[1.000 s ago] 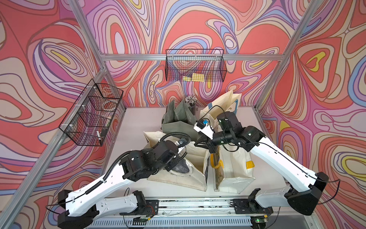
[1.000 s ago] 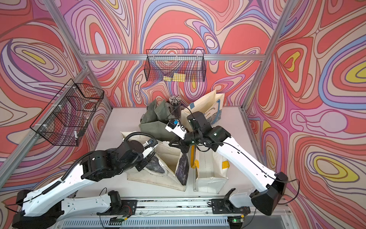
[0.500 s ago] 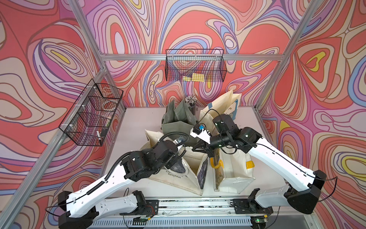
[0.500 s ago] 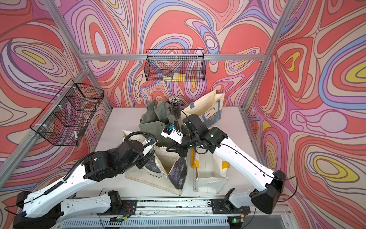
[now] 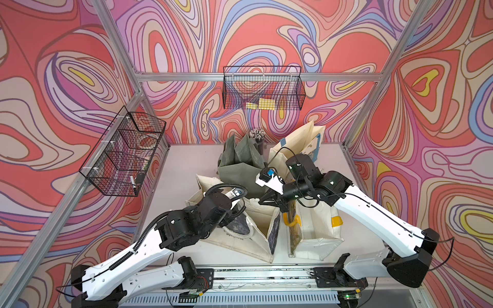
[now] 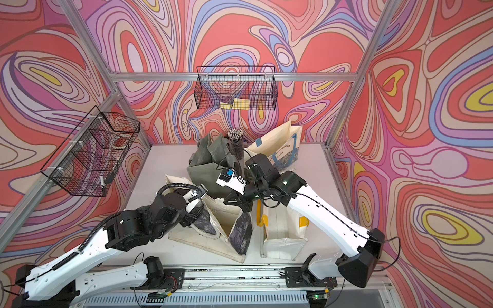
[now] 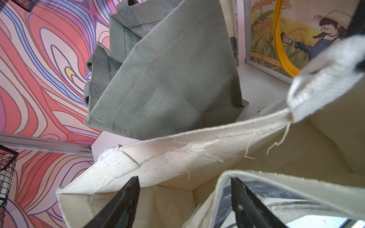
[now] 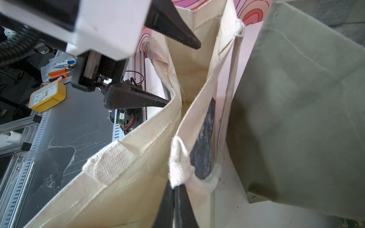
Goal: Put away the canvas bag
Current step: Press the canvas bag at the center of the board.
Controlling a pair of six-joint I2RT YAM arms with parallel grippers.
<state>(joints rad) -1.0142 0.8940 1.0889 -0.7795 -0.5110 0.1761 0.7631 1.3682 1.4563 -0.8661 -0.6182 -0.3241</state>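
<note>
STATUS: canvas bag [image 5: 256, 226] is stood centre on the table [image 5: 181, 170], just on the near side of the green bag [image 5: 237, 168] | right gripper [image 8: 174, 194] is clamped on its far-right rim | left gripper [image 7: 183, 178] is spread open at the left rim, nothing held | ADVICE: rim should be seated deep between the jaws before closing.

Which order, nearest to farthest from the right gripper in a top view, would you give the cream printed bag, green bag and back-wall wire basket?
1. Cream printed bag: strap pinched in the right gripper.
2. Green bag: just behind it.
3. Back-wall wire basket: up on the far wall.
</note>
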